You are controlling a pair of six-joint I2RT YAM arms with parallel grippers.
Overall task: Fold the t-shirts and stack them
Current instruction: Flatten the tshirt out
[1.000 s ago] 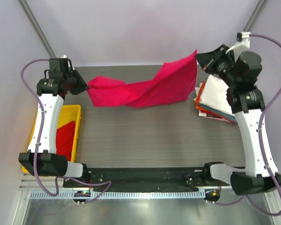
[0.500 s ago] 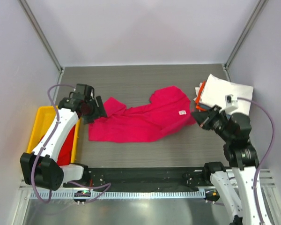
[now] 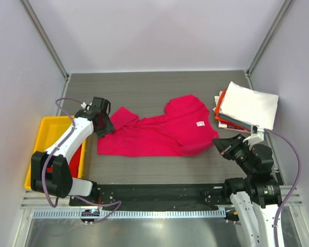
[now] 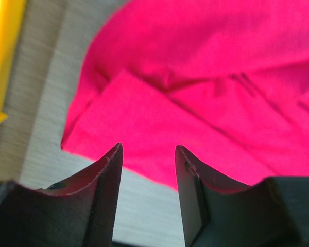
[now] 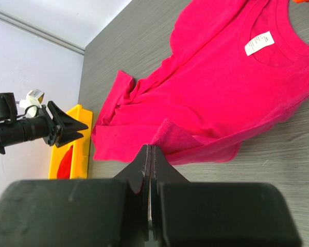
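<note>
A magenta-pink t-shirt (image 3: 159,135) lies spread and rumpled across the middle of the table, collar and white label toward the right. It also shows in the left wrist view (image 4: 195,77) and the right wrist view (image 5: 221,87). My left gripper (image 3: 106,128) is open and empty just over the shirt's left edge, its jaws apart (image 4: 147,147). My right gripper (image 3: 218,142) is shut at the shirt's near right edge. A raised flap of the cloth runs up to its closed tips (image 5: 150,146). A darker red shirt (image 3: 80,149) lies in the yellow tray.
A yellow plastic tray (image 3: 50,129) stands at the left edge of the table, also in the right wrist view (image 5: 78,110). A stack of folded shirts, white on top (image 3: 250,105) with orange edges below, sits at the right rear. Walls close the table's back and sides.
Both arms have come down and toward the near edge, laying the stretched shirt flat on the table. The left gripper has let go. The right gripper drew back nearer with the shirt's edge.
</note>
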